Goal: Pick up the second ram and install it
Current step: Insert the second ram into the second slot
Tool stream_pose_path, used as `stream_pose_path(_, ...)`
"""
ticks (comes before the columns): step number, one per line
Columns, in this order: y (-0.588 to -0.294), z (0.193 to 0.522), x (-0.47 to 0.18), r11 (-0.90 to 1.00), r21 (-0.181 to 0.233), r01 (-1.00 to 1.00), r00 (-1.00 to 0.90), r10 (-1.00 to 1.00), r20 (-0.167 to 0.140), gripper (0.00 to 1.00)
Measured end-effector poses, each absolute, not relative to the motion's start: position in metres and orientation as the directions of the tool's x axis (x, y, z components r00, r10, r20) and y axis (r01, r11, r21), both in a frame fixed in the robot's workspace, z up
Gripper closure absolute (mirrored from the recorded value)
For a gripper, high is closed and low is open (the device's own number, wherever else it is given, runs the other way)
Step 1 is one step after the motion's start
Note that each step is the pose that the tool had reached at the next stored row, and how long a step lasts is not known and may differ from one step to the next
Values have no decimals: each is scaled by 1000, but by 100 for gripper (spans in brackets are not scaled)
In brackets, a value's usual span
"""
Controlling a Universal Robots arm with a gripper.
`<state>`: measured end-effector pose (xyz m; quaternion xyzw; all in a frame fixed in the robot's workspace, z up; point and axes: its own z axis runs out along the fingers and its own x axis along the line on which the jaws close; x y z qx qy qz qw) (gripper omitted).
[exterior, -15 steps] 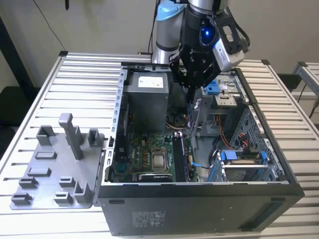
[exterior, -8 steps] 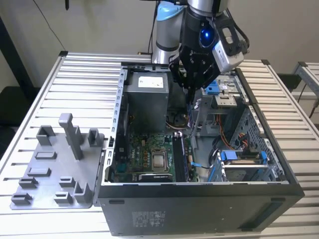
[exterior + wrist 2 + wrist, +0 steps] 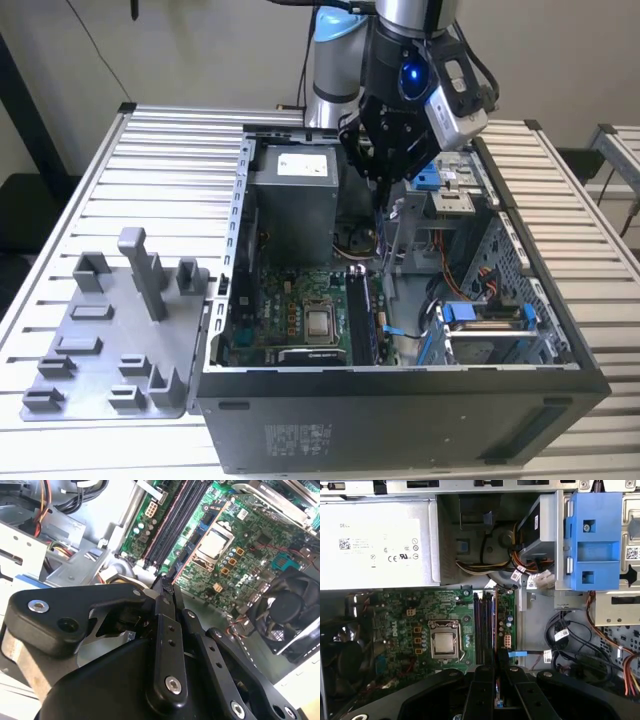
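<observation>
Our tool (image 3: 496, 672) has its fingers clamped together on the second ram (image 3: 496, 625). We see the ram edge-on, a thin dark strip running out from the tips. It hangs over the black slots (image 3: 483, 625) of the motherboard (image 3: 400, 620), inside the open case (image 3: 400, 420).

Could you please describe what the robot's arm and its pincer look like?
The arm is a silvery metal tube with a pale blue joint cap. Its black wrist housing carries a glowing blue light, and a white-and-grey camera unit with black cables sits beside it. The pincer is matt black, built from flat, rounded linkage bars pinned with silver screws.
</observation>
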<state>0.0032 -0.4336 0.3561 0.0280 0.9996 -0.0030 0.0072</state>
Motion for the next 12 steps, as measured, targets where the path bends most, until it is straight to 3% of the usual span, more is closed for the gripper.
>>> stream_pose_path(12,-434,346,2,999,-5,51,-999,51,-17,86)
